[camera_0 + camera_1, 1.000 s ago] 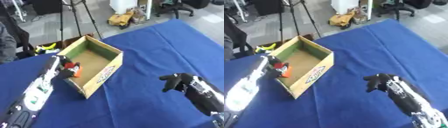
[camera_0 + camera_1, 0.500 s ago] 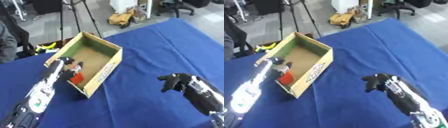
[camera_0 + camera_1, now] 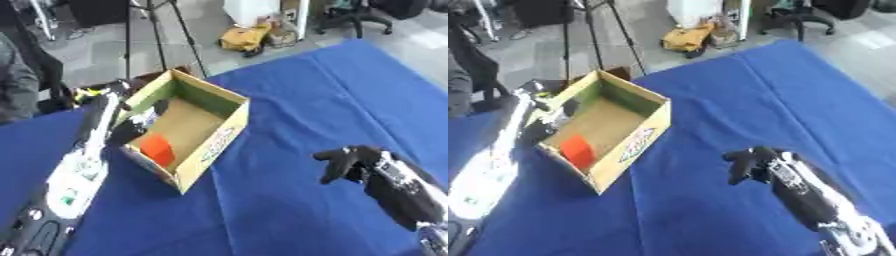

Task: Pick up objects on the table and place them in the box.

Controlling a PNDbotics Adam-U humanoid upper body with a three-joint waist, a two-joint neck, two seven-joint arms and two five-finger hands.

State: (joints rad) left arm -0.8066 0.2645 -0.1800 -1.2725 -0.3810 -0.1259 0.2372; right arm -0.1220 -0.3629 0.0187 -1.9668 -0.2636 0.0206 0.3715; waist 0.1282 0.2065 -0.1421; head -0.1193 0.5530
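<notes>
blue table cloth [image 3: 289, 100], tripod [image 3: 166, 30], yellow toy truck [image 3: 245, 37] beyond

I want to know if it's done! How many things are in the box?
1 that shows: an orange block inside the cardboard box, near its left wall. The left hand reaches in there and may hide more.

The left arm [image 3: 83, 160] is a long pale silver shell with small green marks on it, darkening to black toward its lower end. The right arm [image 3: 404, 190] is mostly black with grey-silver panels, ending in a black hand [image 3: 346, 161] with dark fingers.
</notes>
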